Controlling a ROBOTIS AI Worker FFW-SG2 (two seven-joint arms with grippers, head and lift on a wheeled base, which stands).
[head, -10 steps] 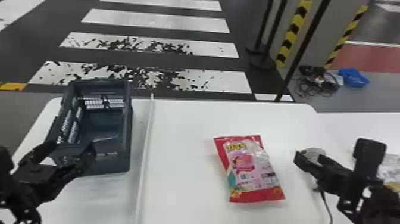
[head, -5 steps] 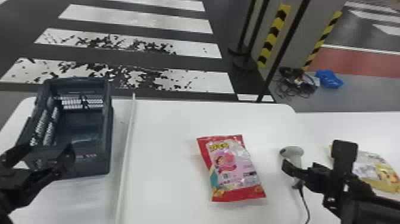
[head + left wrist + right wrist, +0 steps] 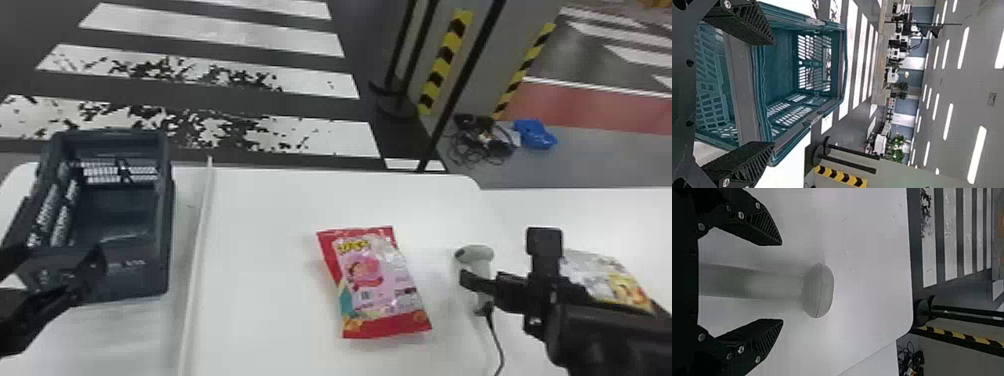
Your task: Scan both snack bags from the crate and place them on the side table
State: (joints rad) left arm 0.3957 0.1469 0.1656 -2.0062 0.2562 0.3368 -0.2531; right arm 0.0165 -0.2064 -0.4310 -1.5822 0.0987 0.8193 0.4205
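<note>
If it closes off-centre, that spread right black gripper [image 3: 782, 282] could nudge the round-headed grey scanner [image 3: 819, 290] askew; the left gripper [image 3: 774, 93], also spread, might snag the nearby dark plastic crate [image 3: 742, 78].

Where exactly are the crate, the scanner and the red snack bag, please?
Crate [image 3: 137, 280]: head view, near wall.
Scanner [image 3: 819, 290]: right wrist view, rounded head.
Red snack bag [image 3: 375, 282]: head view, printed middle.

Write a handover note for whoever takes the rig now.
Left hand: open, at the crate.
Right hand: open, scanner handle between its fingers.
Red bag: on the main table.
Other bag: on the side table.
Done: both bags out of the crate; scans can't be confirmed.
To do: probably scan the red bag, then place it on the side table.
</note>
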